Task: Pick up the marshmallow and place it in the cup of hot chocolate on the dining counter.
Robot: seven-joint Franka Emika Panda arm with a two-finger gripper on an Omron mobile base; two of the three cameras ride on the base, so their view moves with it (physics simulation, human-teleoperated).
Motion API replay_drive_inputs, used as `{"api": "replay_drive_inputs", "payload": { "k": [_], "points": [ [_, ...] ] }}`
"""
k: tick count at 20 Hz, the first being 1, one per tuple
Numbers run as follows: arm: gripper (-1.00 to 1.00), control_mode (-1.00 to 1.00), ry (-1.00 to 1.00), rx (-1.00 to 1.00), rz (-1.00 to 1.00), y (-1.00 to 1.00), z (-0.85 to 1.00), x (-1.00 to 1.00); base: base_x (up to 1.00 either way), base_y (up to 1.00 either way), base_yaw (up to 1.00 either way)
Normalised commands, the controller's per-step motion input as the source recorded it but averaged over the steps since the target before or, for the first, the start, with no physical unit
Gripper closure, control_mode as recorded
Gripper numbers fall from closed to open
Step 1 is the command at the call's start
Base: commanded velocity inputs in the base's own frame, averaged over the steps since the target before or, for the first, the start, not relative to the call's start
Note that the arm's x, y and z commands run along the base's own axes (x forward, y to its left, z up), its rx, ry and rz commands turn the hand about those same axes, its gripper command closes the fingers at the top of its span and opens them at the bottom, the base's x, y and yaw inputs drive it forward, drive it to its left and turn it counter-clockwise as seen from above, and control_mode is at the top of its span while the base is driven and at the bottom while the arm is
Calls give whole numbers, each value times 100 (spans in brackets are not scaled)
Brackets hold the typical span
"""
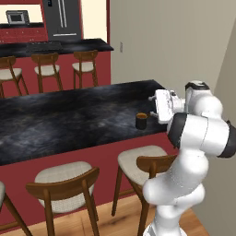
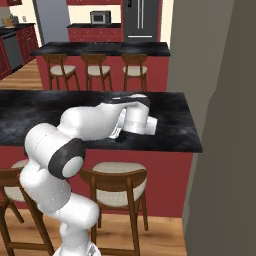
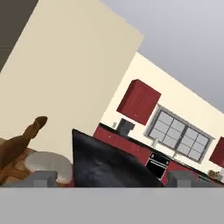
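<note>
Left base view: cup of hot chocolate upright on dining counter, near its right end and front edge. Top shows brown-orange; too small to tell whether a marshmallow floats inside. No white lump spotted on the slab nearby. Gripper just right of the cup and slightly above it, hand turned sideways, apart from the cup, no contact. Jaws hard to read at this res. Wooden stools along the counter's near side, undisturbed.

Right base view: arm folded across the dining counter, forearm and wrist blocking the spot where the cup stands. Cup and marshmallow both hidden behind the arm. Nothing to add on jaws.

Hand view: cam tilted, looking along the counter toward far kitchen w/ red wall cabinet, window and oven. Finger tips at far left and far right of the bottom edge, so jaws stand wide apart, nothing between them. Stool seat at lower left.

Judgement: marshmallow's whereabouts can't be confirmed. Empty spread jaws beside the cup fit a drop already made, but unverified. Left to do: confirm marshmallow in cup; if absent, locate it, grasp, carry over.
</note>
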Motion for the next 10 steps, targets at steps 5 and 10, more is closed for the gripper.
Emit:
{"api": "replay_drive_inputs", "payload": {
  "k": [5,10],
  "points": [
    [-100,-100,-38,-2,8,16,100,-100,0,0,0],
    [-100,-100,-45,-3,8,15,94,-100,0,0,0]
  ]
}}
